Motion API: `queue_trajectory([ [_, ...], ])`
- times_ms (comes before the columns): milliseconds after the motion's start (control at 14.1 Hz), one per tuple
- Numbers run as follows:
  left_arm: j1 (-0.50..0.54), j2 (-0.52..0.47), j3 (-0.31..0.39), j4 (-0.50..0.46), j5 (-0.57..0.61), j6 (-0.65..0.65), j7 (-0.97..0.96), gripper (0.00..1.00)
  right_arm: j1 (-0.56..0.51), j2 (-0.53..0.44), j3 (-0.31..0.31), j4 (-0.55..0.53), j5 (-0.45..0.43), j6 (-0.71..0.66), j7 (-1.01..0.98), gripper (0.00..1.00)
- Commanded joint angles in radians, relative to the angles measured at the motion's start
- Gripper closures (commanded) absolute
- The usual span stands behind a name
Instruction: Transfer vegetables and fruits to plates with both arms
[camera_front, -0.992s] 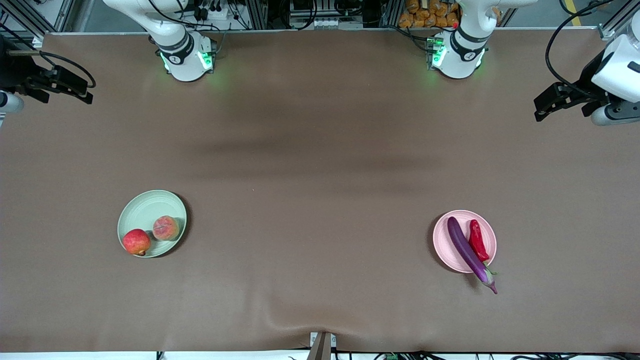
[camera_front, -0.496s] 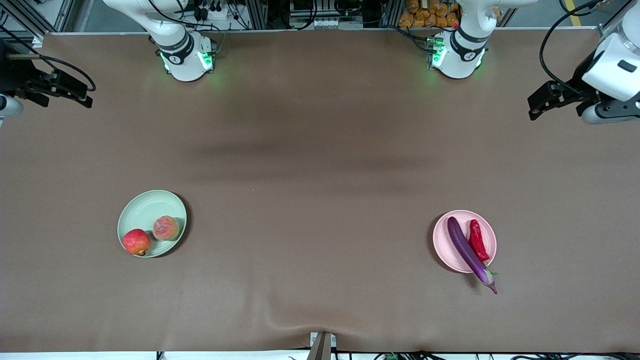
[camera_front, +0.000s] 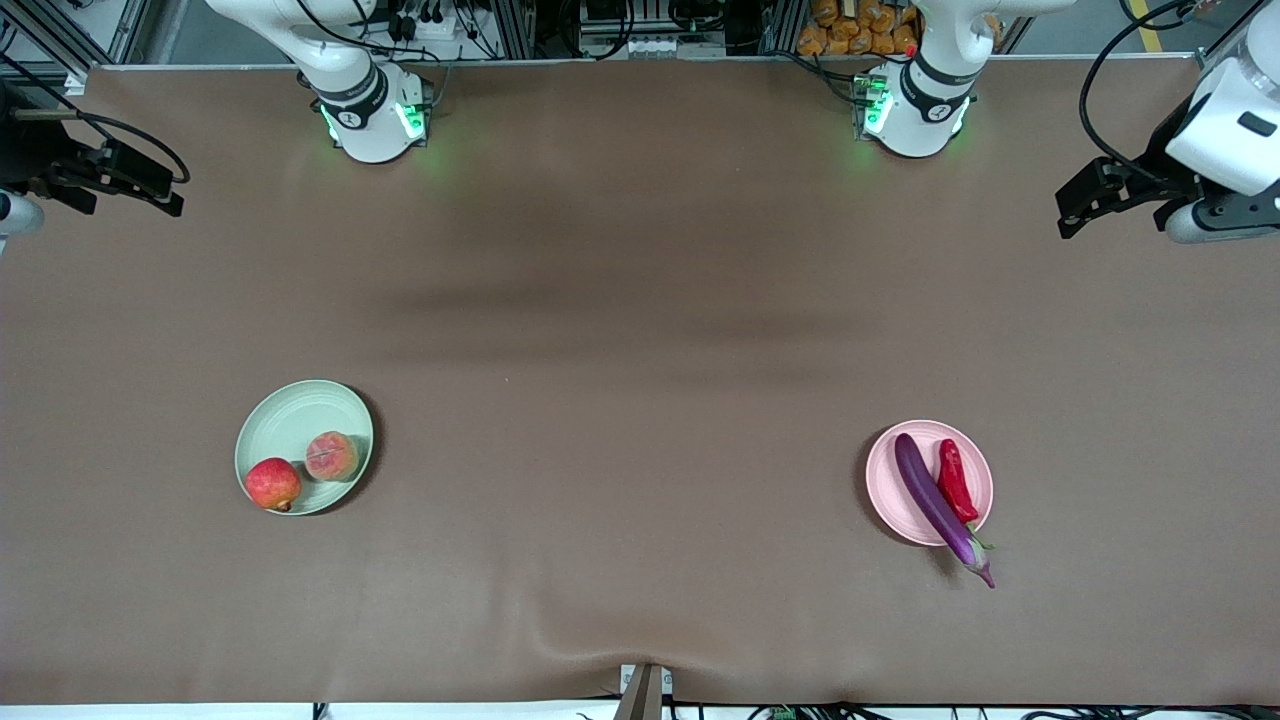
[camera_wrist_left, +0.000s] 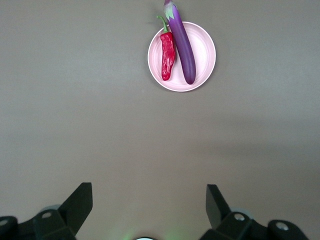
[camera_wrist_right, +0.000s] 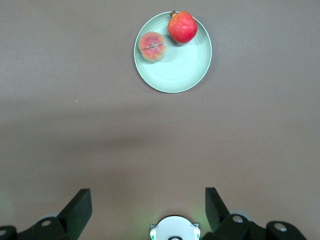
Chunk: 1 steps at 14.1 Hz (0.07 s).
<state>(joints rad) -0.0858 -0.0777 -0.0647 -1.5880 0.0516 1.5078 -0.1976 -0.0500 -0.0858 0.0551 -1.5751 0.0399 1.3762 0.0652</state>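
The pale green plate (camera_front: 290, 415) lies toward the right arm's end of the table and holds the pomegranate (camera_front: 273, 484) and the peach (camera_front: 332, 456). The pink plate (camera_front: 885, 480) lies toward the left arm's end and holds the purple eggplant (camera_front: 935, 505) and the red chili (camera_front: 955, 480); the eggplant's stem end overhangs the rim. My left gripper (camera_front: 1068, 212) is open, empty and raised at the table's end. My right gripper (camera_front: 165, 195) is likewise open and empty at its end. The left wrist view shows the pink plate (camera_wrist_left: 202, 50), the right wrist view the green plate (camera_wrist_right: 180, 70).
The arm bases (camera_front: 375, 120) (camera_front: 915, 115) stand along the table edge farthest from the front camera. The brown cloth has a wrinkle (camera_front: 600, 640) across its middle. A wide bare stretch of table lies between the two plates.
Both grippers have shifted only slightly at the table's ends. The plates, fruits and vegetables have not moved.
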Motion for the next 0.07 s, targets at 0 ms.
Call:
queue_trajectory([
  [0,0.008,-0.005,0.000,0.025,-0.016,-0.021,0.018,0.00,-0.008,0.003,0.006,0.012,-0.017,-0.009,-0.002,0.00],
])
